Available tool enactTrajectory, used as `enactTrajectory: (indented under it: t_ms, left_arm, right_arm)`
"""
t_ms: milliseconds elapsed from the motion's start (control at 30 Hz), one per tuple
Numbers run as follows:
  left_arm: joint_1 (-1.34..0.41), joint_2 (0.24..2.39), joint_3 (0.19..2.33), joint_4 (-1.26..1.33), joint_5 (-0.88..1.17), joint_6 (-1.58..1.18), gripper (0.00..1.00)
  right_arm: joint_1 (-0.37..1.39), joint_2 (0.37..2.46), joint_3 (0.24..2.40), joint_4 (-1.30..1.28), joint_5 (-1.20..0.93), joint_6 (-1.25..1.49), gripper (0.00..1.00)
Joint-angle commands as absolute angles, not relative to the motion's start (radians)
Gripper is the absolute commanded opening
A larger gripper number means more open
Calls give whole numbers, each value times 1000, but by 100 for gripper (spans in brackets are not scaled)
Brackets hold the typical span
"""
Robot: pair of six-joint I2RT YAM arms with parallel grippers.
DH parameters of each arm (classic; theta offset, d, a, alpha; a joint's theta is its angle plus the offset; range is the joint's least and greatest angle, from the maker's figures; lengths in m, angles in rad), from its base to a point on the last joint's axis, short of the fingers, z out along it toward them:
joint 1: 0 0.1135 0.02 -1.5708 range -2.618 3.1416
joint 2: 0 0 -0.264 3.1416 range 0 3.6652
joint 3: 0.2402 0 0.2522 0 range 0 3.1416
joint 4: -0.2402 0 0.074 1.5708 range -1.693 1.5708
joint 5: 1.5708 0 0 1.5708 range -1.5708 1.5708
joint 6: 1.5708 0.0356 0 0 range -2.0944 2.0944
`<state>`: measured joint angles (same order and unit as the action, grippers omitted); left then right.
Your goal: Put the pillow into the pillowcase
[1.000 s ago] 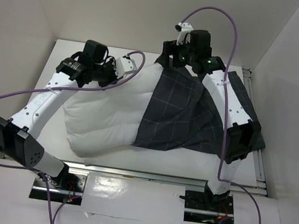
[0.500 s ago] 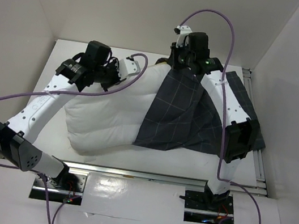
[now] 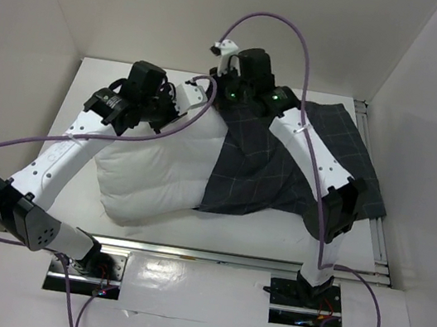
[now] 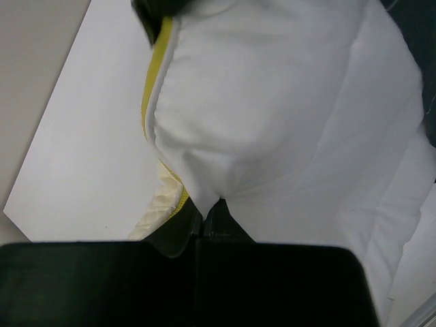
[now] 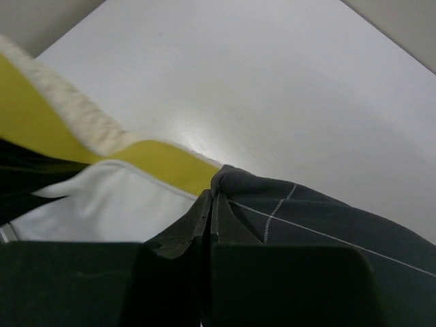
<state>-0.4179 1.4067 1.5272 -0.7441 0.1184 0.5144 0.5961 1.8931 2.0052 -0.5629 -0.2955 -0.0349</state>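
Covering much of the white table [image 3: 256, 239], the pillow [image 3: 154, 174] lies centre-left in the top view, puffy and white, its lower corner pointing at the bottom edge. The pillowcase [image 3: 258, 178], dark grey with a pale grid, spreads from centre to right and overlaps the pillow's right part. Whether the pillow is inside the sleeve or just under it I cannot tell.

The left arm [image 3: 61, 154] runs from lower left up to the pillow's upper edge. The right arm [image 3: 320, 159] crosses over the pillowcase from lower right to upper centre.

The left gripper [image 4: 204, 211] is closed, pinching a fold of white pillow fabric right beside the yellow band [image 4: 155, 75]. In the top view it sits at upper centre-left, on the pillow's far edge.

The right gripper [image 5: 212, 194] is closed too, fingertips together on a bunched edge of the pillowcase. That edge touches the pillow's yellow band and white cover at left of the wrist view, with bare table beyond. In the top view the two grippers are close together at upper centre.
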Motion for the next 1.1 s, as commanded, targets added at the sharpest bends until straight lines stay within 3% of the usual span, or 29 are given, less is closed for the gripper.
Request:
enactTrajectory:
  t_ms: [0, 500, 833, 967, 1000, 1067]
  left_arm:
    - [-445, 1404, 1574, -494, 124, 457, 0]
    - [-494, 1404, 1601, -292, 83, 328, 0]
    - [-515, 1364, 1522, -206, 55, 236, 0]
    - [-515, 1364, 1513, -196, 55, 206, 0]
    - [-515, 1364, 1503, -196, 55, 196, 0]
    - [-515, 1364, 1485, -196, 46, 196, 0]
  right_arm:
    - [704, 1835, 2071, -566, -416, -6, 0]
    - [752, 1959, 2243, -531, -406, 139, 0]
    - [562, 2022, 2191, -361, -852, 507, 0]
    - [561, 2048, 2201, -331, -871, 549, 0]
    - [561, 2048, 2212, -331, -871, 549, 2]
    - [549, 2048, 2212, -354, -842, 537, 20]
